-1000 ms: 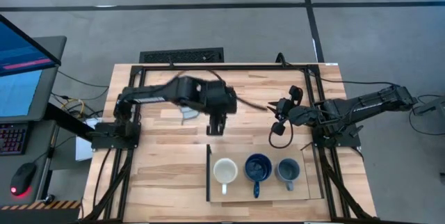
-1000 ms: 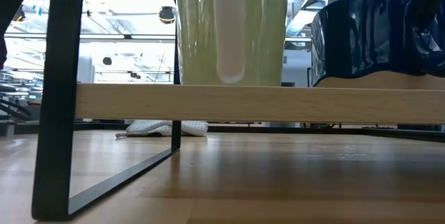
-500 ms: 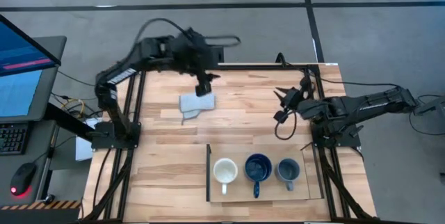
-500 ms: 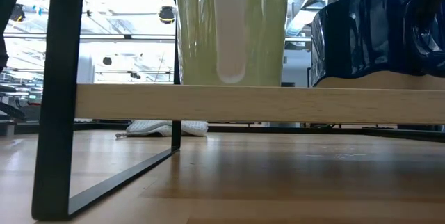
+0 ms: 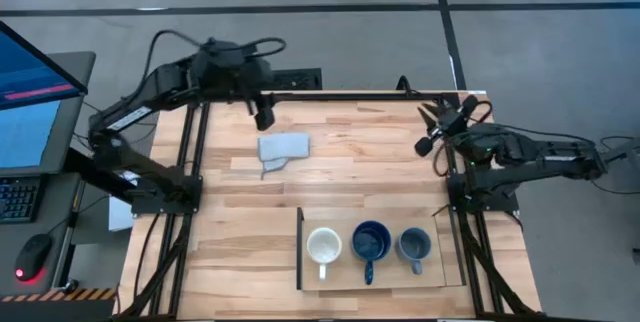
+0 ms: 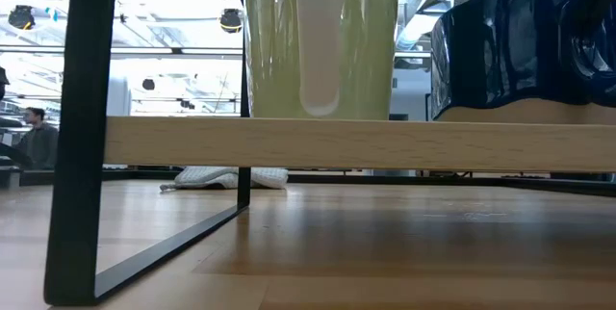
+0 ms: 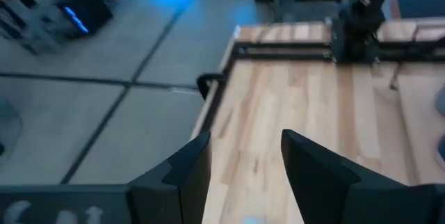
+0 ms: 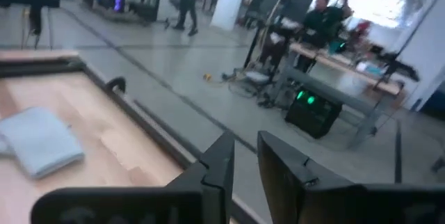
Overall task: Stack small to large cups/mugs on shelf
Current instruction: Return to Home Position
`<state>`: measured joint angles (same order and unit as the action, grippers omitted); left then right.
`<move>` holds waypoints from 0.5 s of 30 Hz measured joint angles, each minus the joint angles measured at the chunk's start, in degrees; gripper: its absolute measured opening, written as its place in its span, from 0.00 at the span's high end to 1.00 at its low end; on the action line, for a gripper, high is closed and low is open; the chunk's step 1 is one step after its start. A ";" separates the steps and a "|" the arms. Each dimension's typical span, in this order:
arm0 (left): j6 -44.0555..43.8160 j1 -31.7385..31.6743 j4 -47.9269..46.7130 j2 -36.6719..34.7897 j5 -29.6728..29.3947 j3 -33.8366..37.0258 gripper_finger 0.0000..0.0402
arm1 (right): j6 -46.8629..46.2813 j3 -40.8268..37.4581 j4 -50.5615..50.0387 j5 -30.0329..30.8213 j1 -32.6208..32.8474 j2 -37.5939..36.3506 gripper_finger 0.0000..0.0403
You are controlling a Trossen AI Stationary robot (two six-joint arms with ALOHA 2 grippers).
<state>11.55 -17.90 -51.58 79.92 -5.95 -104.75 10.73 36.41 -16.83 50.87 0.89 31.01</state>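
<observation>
The three handled mugs all stand on the flat, pale plywood shelf (image 5: 345,218) at the near edge of the table, in one row and each apart from its neighbour. The cream-white mug (image 5: 323,246) is next to the thin dark upright strip (image 5: 299,247) on the shelf's side. The large navy-blue mug (image 5: 371,241) is in the middle, and the small grey-blue mug (image 5: 413,245) is at the far end. They sit side by side with the largest in the middle rather than one inside another. From table height, the cream mug and the navy mug rest squarely on the board's edge, which is raised clear of the slatted butcher-block tabletop (image 5: 230,242) on a dark metal leg (image 6: 82,127).

The placing looks finished, since no mug is left on the tabletop and neither arm carries one. What seems to remain is for the arms to settle at rest.

A folded grey cloth (image 5: 283,149) lies on the tabletop towards the back, well apart from the shelf. Beyond it, the left gripper (image 5: 264,114) hangs over the table's back edge, its jaws part open and empty. The right gripper (image 5: 445,124) is over the back right corner. Its jaws are drawn close with a slim gap between them and grasp nothing.
</observation>
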 joint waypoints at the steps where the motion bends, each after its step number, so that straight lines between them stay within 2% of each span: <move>1: 0.00 -0.40 2.66 -2.59 -0.28 3.70 0.58 | 1.34 -0.95 1.44 0.00 -0.40 -1.31 0.79; 3: 0.43 -1.40 7.09 -7.49 -0.38 10.64 0.58 | 4.36 -2.78 3.58 -1.29 -1.26 -4.03 0.79; 9: 1.08 -4.81 18.77 -20.11 -0.54 29.85 0.58 | 12.05 -8.63 15.02 -12.93 -5.56 -10.33 0.79; 11: 1.31 -5.92 23.20 -23.95 -0.52 35.90 0.58 | 12.82 -10.16 17.78 -14.23 -7.47 -11.58 0.79; 15: 1.71 -8.73 32.91 -30.74 -0.53 47.19 0.58 | 12.83 -10.59 17.23 -14.40 -11.52 -13.05 0.79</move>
<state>13.26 -26.63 -18.67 49.17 -6.48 -57.56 23.57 25.82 0.40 36.47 -10.64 17.97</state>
